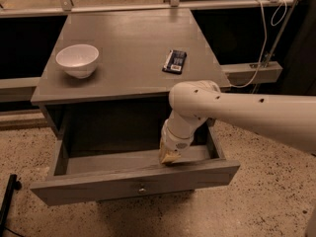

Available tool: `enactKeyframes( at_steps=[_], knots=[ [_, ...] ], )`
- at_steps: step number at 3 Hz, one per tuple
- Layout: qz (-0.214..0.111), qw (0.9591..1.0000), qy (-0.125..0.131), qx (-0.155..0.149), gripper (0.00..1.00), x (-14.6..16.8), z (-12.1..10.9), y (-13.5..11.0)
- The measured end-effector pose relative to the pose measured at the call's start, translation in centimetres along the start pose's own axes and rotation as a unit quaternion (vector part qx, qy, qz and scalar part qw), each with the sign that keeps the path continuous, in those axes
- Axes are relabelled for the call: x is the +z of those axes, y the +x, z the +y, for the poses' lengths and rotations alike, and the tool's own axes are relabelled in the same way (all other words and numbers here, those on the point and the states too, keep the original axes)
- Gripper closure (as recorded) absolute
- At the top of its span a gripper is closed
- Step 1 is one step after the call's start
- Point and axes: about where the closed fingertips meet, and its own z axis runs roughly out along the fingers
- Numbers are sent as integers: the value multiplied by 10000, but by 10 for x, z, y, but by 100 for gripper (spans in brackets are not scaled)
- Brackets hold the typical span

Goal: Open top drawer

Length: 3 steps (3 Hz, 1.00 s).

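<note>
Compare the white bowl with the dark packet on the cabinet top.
The bowl is white, round and deep; the packet is dark, rectangular and flat. The bowl looks wider than the packet. Both rest on the grey cabinet top. The gripper is down inside the open top drawer, behind its front.
</note>
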Motion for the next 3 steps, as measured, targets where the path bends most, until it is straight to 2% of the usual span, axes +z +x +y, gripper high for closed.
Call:
enactKeyframes(
  at_steps=[1, 2, 3],
  knots=[
    [-169, 9990, -387, -167, 100, -7, 27, -3],
    [-171, 9990, -386, -167, 100, -7, 26, -3],
    [-519, 9979, -25, -400, 100, -50, 38, 3]
  ],
)
